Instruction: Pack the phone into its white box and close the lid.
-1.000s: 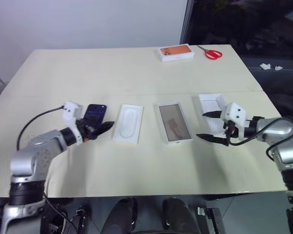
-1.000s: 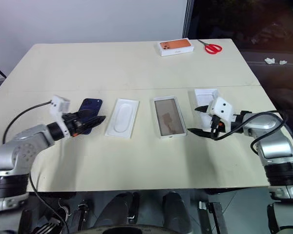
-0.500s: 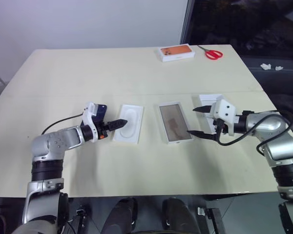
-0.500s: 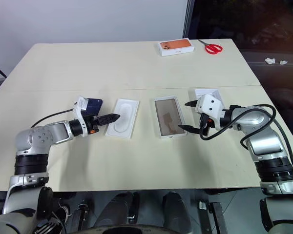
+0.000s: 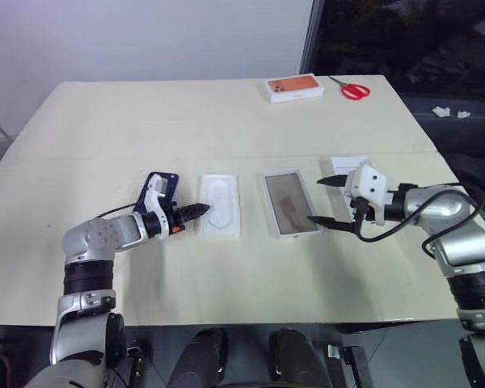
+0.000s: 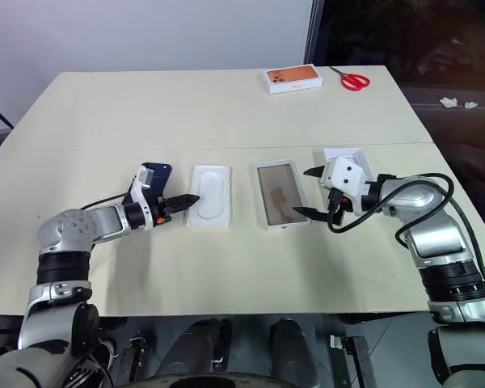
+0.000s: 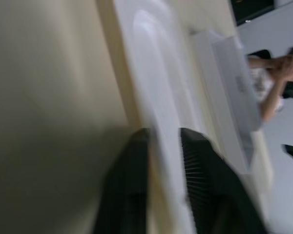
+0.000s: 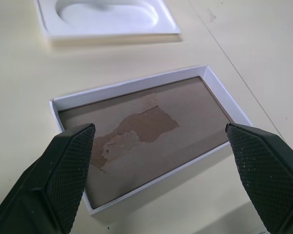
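Observation:
The dark navy phone (image 5: 158, 189) lies flat on the table, left of centre. To its right are a thin white insert (image 5: 221, 206), then the white box (image 5: 268, 202) with its tan floor bare. The lid (image 5: 349, 165) lies open side up, further right. My left gripper (image 5: 199, 210) is past the phone, shut on the insert's left rim; in the left wrist view that rim (image 7: 156, 73) runs between its fingers (image 7: 136, 161). My right gripper (image 5: 326, 201) is open at the box's right side, its fingertips (image 8: 83, 136) spread over the box (image 8: 132, 84).
A white box with an orange picture (image 5: 293, 87) and red scissors (image 5: 354, 89) lie at the table's far edge. A seam crosses the table just behind the row of things. The table drops off close on the right of the lid.
My left gripper moved right, from beside the phone to the insert's rim, and closed. The insert shifted slightly right and straightened. My right gripper came left to the box, then held still.

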